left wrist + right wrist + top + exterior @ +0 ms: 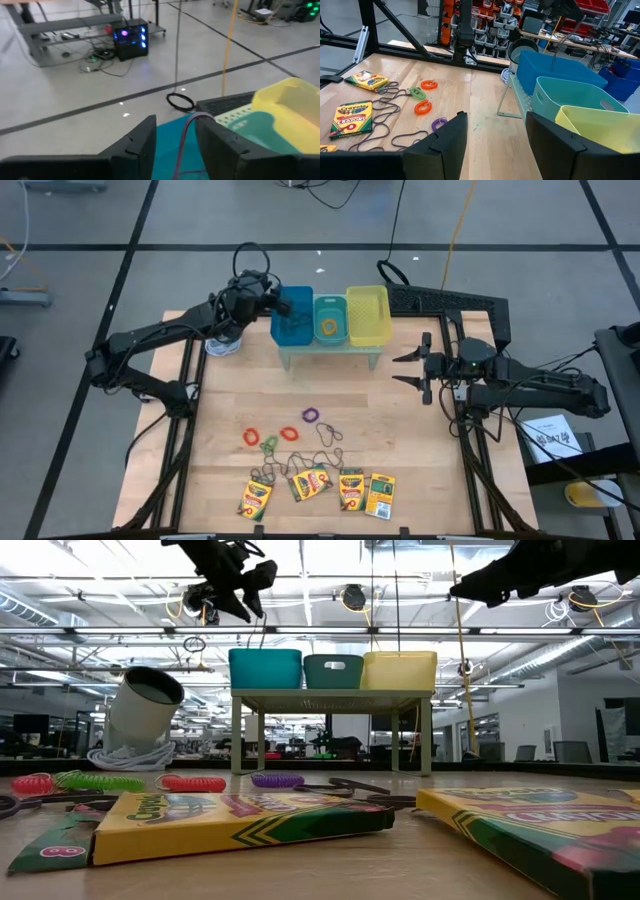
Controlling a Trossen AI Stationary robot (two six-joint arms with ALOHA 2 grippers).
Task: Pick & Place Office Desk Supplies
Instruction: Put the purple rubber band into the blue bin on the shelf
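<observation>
My left gripper [288, 306] [175, 131] hovers over the blue bin [292, 320], fingers apart, with a thin mauve-grey loop [186, 140] hanging between them into the bin. My right gripper [412, 370] [495, 131] waits open and level at the table's right side, touching nothing. Several yellow-and-green crayon boxes [352, 490] lie flat near the front edge. Red [251, 437], green [269, 444], orange [290, 434] and purple [312, 415] ring bands and brownish wiry loops [327, 434] lie on the wood behind them. An orange ring [328, 328] lies in the teal bin. My left gripper has the loop's top bend [201, 116] lying against the tip of one finger [217, 137]; the other finger stands clear of it. The fingers reach out over the bin, slanting slightly down. The loop hangs slack below them [262, 635] into the blue bin.
Blue, teal [330, 320] and yellow [368, 315] bins sit side by side on a small raised stand [333, 695] at the table's far middle. A round silvery-white roll [222, 343] lies left of the stand. Bare wood [400, 430] spreads between the stand and the supplies.
</observation>
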